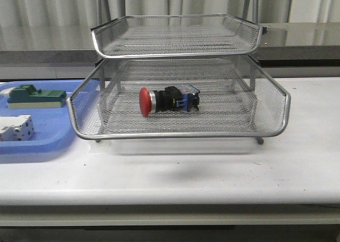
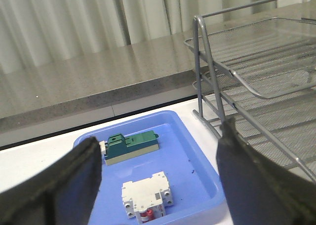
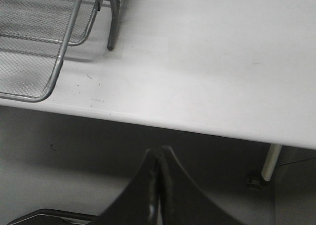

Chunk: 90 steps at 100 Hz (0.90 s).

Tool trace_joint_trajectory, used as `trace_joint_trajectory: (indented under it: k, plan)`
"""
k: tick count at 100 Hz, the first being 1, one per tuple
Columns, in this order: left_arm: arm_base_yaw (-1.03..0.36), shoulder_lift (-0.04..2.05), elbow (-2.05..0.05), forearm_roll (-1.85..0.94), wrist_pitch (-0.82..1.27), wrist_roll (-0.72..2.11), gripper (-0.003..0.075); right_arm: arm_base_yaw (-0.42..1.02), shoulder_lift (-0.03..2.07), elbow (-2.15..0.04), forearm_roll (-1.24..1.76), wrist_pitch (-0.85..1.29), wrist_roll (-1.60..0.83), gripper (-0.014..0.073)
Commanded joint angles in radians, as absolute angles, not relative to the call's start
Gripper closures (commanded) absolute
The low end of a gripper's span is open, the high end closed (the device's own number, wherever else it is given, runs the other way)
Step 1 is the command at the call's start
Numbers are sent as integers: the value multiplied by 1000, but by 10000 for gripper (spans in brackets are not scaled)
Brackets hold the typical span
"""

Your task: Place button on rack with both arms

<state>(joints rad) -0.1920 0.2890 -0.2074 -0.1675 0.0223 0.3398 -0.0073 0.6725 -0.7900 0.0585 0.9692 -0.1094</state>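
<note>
The button point(image 1: 168, 100), red cap to the left and black and blue body to the right, lies on its side in a lower tier of the silver wire rack point(image 1: 180, 133). No arm shows in the front view. My left gripper point(image 2: 158, 180) hangs open over the blue tray, with the rack point(image 2: 256, 82) off to one side; nothing sits between its fingers. My right gripper point(image 3: 159, 158) is shut and empty, held off the table's front edge, with a corner of the rack point(image 3: 47, 47) in sight.
A flat blue tray point(image 1: 45, 146) at the table's left holds a green block point(image 1: 36, 96) and a white breaker point(image 1: 17, 128); both also show under the left gripper, green block point(image 2: 132, 146) and breaker point(image 2: 147, 199). A grey ledge and curtains stand behind the rack.
</note>
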Motion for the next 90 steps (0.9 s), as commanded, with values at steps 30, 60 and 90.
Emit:
trace_joint_trajectory:
  k: [30, 60, 90]
  plan:
    - [-189, 295, -226, -179, -122, 328, 611, -15, 669, -824, 58, 920, -107, 664]
    - [-189, 295, -226, -179, -122, 328, 740, -15, 669, -824, 58, 920, -107, 664]
    - [-189, 295, -226, -179, -122, 328, 740, -15, 671, -824, 69, 909, -107, 664]
